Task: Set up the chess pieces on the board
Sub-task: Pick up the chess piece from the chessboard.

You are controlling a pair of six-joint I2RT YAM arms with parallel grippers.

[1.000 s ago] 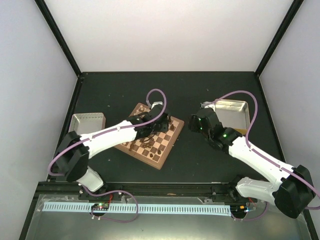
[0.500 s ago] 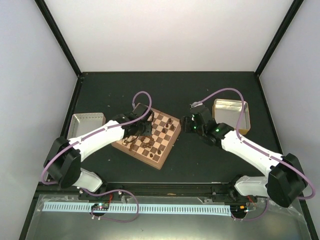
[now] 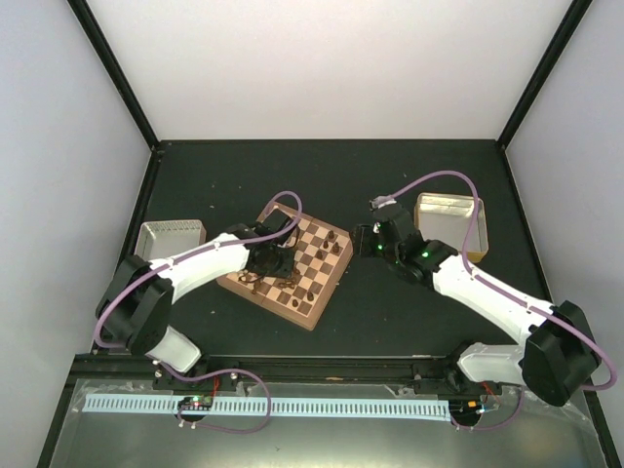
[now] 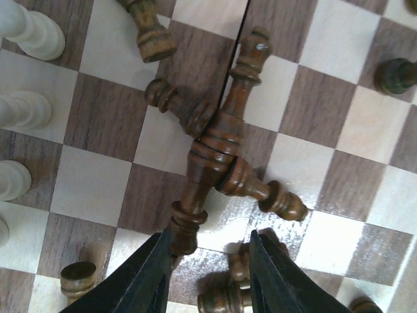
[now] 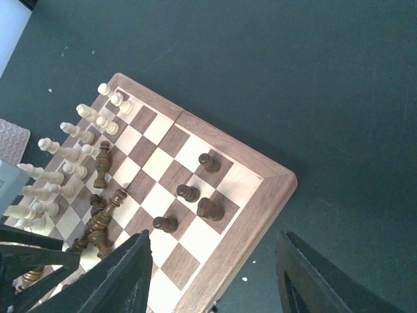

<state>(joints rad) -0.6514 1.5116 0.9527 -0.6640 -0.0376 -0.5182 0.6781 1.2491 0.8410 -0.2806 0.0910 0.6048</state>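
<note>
My left gripper point(image 4: 210, 274) hung low over the middle of the board point(image 4: 98, 189). Its jaws were partly spread around the head of a long dark piece point(image 4: 218, 140), which lay against other fallen dark pieces point(image 4: 260, 189), and I think they pinched nothing yet. My right gripper point(image 5: 212, 274) was spread wide and empty beside the board's edge. These chessmen looked light, hard and smooth, so they may roll. I would hold the long one at its thick base, not its thin neck.
</note>
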